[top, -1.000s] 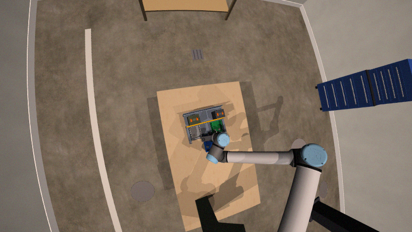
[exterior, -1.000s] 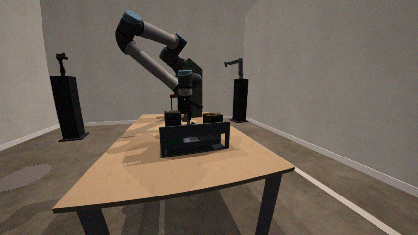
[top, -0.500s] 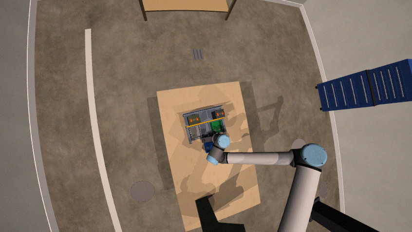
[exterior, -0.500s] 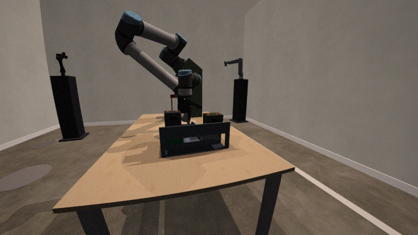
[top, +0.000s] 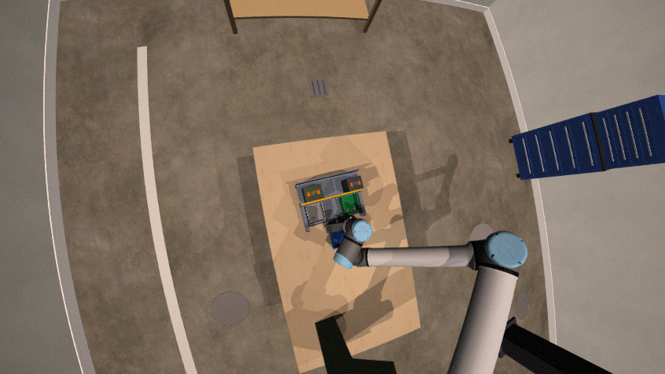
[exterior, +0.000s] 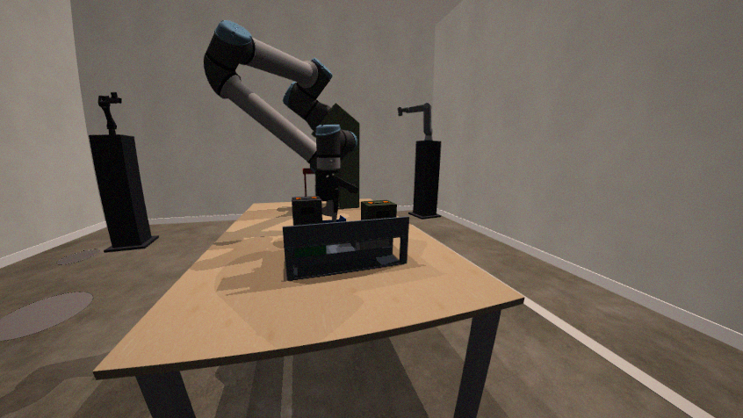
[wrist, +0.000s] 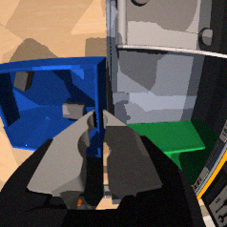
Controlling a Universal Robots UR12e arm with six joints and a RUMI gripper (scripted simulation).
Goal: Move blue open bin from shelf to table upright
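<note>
1. Brown mottled floor (top: 185, 116) (exterior: 519, 374) and grey walls surround a pale wood counter (top: 306, 288) (exterior: 311, 312) (wrist: 52, 19), on which stands a low slate-grey shelf (top: 325, 178) (exterior: 342, 228) (wrist: 148, 97), the scene's landmark.
2. Just outside the shelf, on the side opposite its long upright back panel, the blue open bin (top: 339, 240) (exterior: 342, 219) (wrist: 48, 129) is in the tool's grip; whether its underside touches the counter cannot be told.
3. The tool (top: 336, 226) (exterior: 334, 218) (wrist: 99, 111) is pinching the bin's side wall nearest the shelf, fingertips astride that thin edge, with the rest of the bin extending away from the shelf.
4. Inside the bin, two grey parts (wrist: 73, 111) (wrist: 23, 81) are visible, one near the gripped wall, the other toward the far side.
5. Within the shelf sit a green bin (top: 349, 203) (exterior: 310, 250) (wrist: 169, 135) and a pale grey bin (top: 314, 212) (exterior: 340, 248) (wrist: 164, 21), a gap between them.
6. Atop the shelf, behind its yellow strip (top: 331, 197) (wrist: 214, 173), two orange-marked cases (top: 311, 192) (top: 353, 182) (exterior: 378, 210) (exterior: 306, 210) stand apart.

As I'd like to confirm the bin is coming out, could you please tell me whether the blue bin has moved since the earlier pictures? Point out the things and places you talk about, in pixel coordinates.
Yes, slightly: in the top view, the blue bin (top: 336, 240) (exterior: 342, 219) (wrist: 43, 126) has shifted away from the stationary shelf (top: 305, 221) (exterior: 345, 231) (wrist: 153, 105).
</note>
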